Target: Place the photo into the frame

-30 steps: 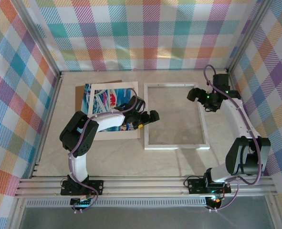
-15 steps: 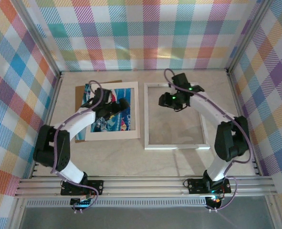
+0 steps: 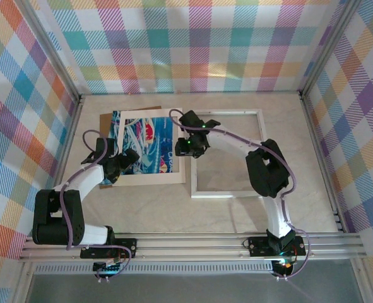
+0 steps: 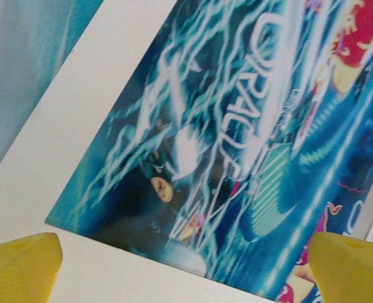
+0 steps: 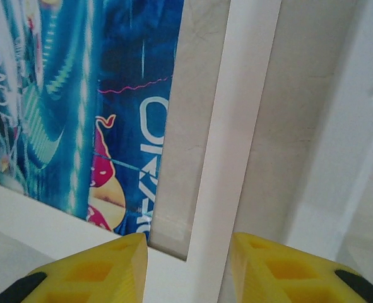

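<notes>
Top view: the white mat [image 3: 148, 179] is being straddled at its right edge by the right gripper [image 3: 187, 150]. The mat could get creased, or the photo [image 3: 139, 146] beneath dragged askew, short of the frame [image 3: 230, 194].

Left wrist: the left gripper [image 4: 186, 268] is being held spread wide, directly over the photo.

Right wrist: jaws are being held half-spread, nothing pinched, with the photo just left.

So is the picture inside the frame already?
No, the photo lies under the white mat, left of the frame, whose middle holds nothing.
</notes>
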Controlling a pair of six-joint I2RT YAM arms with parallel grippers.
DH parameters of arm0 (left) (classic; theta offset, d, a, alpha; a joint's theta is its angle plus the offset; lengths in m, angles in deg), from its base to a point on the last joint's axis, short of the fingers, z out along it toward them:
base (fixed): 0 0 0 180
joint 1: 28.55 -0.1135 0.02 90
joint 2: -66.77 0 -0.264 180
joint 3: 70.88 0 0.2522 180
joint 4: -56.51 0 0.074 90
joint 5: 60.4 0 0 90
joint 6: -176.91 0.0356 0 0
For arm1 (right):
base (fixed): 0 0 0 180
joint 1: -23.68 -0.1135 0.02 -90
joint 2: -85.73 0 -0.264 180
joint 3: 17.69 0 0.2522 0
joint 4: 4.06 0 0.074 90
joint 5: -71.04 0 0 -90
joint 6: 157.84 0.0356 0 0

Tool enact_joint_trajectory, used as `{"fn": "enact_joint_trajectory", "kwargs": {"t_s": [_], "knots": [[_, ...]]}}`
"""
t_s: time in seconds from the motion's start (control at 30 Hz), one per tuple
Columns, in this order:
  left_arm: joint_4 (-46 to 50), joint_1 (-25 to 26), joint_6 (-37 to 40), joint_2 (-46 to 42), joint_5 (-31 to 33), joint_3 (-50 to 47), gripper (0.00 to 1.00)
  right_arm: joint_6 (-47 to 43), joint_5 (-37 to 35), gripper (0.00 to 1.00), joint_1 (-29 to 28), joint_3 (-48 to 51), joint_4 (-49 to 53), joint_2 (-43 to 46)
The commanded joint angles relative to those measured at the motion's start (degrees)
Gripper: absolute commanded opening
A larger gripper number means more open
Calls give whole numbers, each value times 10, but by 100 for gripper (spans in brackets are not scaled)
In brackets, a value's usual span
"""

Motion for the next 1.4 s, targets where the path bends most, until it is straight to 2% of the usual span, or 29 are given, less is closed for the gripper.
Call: {"fn": "enact_joint_trajectory", "kwargs": {"t_s": [0.0, 0.2, 0.37, 0.57, 0.93, 1.37], "knots": [[-32, -8, -11, 0, 2, -13, 100, 16, -12, 40, -3, -24, 23, -22], [-42, -17, -12, -1, 12, -25, 100, 24, -22, 41, -20, -42, 36, -52], [-46, -18, -8, 1, 10, -36, 100, 32, -57, 42, -22, -56, 68, -74], [-52, -19, -7, 10, 2, -44, 100, 24, -158, 43, -26, -85, 137, -89], [-53, -18, -3, 3, -6, -45, 100, 30, -87, 47, -49, -69, 113, -70], [-67, -19, -4, 8, -13, -49, 100, 82, -71, 53, -103, 8, 140, -19]]}}
